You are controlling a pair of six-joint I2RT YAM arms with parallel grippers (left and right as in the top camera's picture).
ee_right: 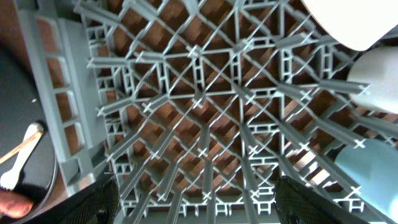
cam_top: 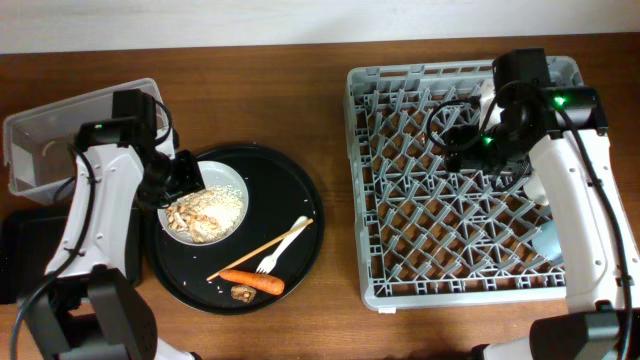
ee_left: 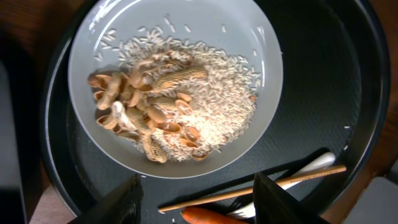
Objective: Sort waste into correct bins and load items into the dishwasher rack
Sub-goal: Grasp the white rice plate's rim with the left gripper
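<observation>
Centre left, the left gripper (ee_left: 196,198) hangs part open and empty over the white plate (ee_left: 205,28) of pale scraps (ee_left: 208,112) on the round black tray (cam_top: 300,190), with the carrot (cam_top: 252,281) below. At right, the right gripper (ee_right: 196,202) gapes wide above the dishwasher rack (cam_top: 400,290), the light blue cup (ee_right: 373,177) at its lower right.

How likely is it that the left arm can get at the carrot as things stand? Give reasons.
Probably yes. The left gripper hangs open over the plate; the carrot lies nearby on the same tray, uncovered, with the fork, a chopstick and a nut shell beside it.
</observation>
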